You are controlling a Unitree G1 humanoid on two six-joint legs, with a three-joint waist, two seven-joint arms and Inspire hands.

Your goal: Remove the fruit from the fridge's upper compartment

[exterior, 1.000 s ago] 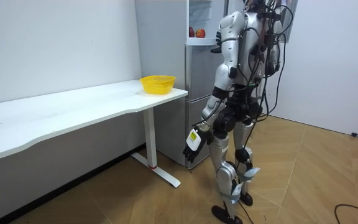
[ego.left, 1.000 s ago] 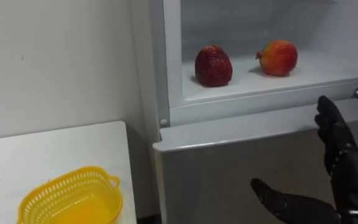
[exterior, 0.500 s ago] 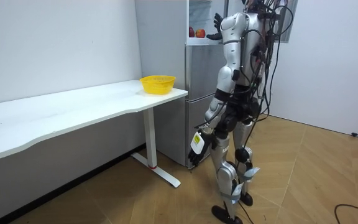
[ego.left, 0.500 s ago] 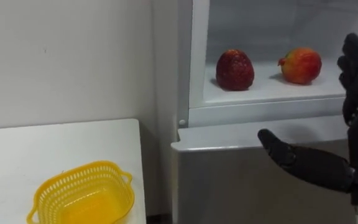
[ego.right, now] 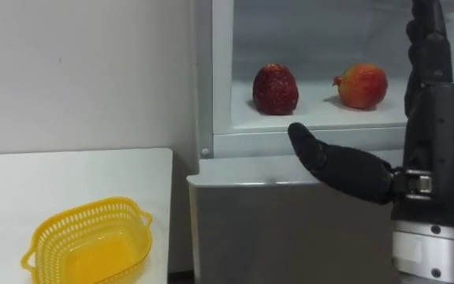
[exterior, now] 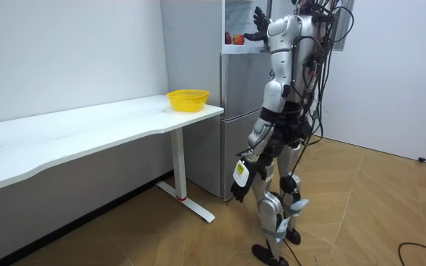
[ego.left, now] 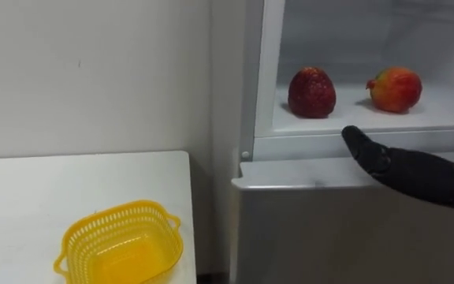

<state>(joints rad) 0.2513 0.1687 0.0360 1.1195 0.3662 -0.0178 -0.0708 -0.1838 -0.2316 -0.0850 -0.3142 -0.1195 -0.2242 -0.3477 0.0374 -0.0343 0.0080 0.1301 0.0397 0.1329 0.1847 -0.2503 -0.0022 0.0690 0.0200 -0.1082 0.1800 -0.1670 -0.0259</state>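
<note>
Where the fruit lies: two pieces sit on the white shelf [ego.left: 353, 118] of the upper fridge [ego.left: 262, 71]. A dark red fruit [ego.left: 312, 92] is on the left and a red-and-yellow fruit [ego.left: 395, 89] on the right. They are apart from each other and both near the front edge, so either looks easy to reach from the front.
Which fruit is meant: the task sentence does not say, so I cannot tell.
Upper fridge: the compartment stands open toward the robot, with nothing between the fruit and the raised hand.
Right robot hand [ego.right: 432, 110]: it is raised at the right side of the opening, about level with the shelf. Its fingers are straight and point up, and its thumb is spread wide to the left. It holds nothing and touches neither fruit. The wide spread probably readies it to close round a fruit, and the red-and-yellow one is the nearer.
Step in hand: an approach, by my reading, with no grasp made yet.
Next move calls for: reaching in over the front sill without knocking a round fruit so that it rolls.
Left robot hand [exterior: 239, 191]: it hangs low beside the thigh in the room view, idle.
Basket [ego.left: 117, 214]: yellow and empty, it sits on the desk [ego.left: 38, 189] near the end by the fridge, likely placed there to receive the fruit.
Stance: the robot stands upright close before the fridge, with the desk on its left.
</note>
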